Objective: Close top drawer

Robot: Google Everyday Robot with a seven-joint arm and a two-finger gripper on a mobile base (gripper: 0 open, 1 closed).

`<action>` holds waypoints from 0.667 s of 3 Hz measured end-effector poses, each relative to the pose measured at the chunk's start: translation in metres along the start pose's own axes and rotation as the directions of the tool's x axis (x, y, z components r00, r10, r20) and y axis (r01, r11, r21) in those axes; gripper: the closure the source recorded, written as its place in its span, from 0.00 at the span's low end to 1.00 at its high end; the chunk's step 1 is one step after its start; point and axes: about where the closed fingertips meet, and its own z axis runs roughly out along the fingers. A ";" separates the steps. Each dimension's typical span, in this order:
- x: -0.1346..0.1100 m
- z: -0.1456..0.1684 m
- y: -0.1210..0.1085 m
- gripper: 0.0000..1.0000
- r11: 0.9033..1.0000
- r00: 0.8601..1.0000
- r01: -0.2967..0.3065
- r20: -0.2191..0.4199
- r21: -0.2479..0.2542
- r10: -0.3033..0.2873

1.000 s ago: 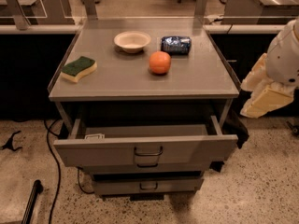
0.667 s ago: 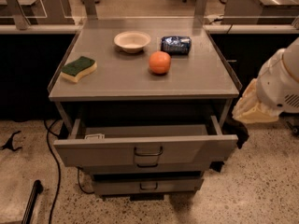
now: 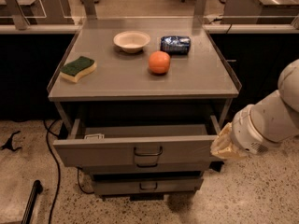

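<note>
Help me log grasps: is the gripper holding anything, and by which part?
Cannot tell; the gripper is at the top drawer's right front corner.

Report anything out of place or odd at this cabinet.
Only the top drawer stands out: it is pulled well out from under the cabinet top. The gripper sits by its right front corner. Nothing looks spilled or damaged.

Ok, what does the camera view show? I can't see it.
The top drawer of a grey cabinet stands open, with the gripper by its right end. On top sit a sponge, bowl, orange and blue packet.
</note>
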 end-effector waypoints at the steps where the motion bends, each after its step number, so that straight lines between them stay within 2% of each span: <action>1: 0.000 0.000 0.000 1.00 1.000 1.000 0.000 0.000 0.000 0.000; 2: 0.004 0.005 0.004 1.00 1.000 1.000 0.017 -0.012 0.011 -0.017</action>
